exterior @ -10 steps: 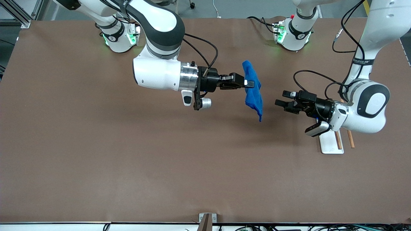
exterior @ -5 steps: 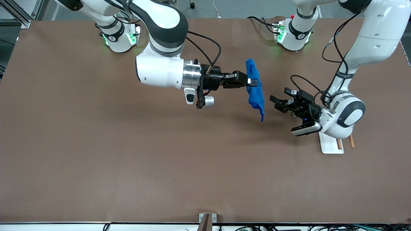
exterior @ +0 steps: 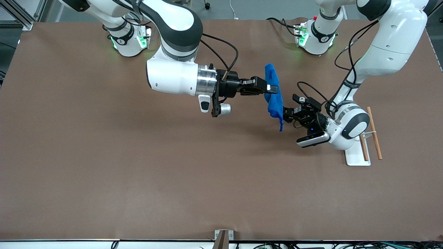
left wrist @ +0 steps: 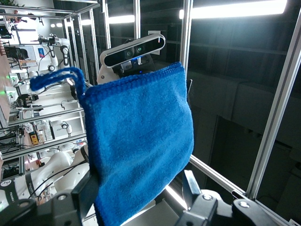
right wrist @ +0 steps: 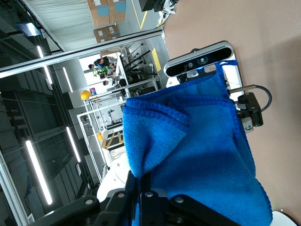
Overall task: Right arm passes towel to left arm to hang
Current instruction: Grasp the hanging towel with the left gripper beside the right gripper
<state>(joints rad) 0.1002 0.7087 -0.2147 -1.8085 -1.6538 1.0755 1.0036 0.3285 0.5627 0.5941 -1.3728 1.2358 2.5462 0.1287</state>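
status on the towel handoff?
Right gripper shut on towel, held up over mid-table. Left gripper open, fingers straddling the towel's hanging edge, not yet closed. Nothing in the way.

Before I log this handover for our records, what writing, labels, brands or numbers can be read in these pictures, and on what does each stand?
None can be read.
Black printing on the left arm, on its forearm: too small to read.
Round black marks on both arm bases: symbols, no legible words.
Cardboard boxes in the background of the right wrist view: labels blurred.
The towel, the right gripper and the left gripper: no text visible.
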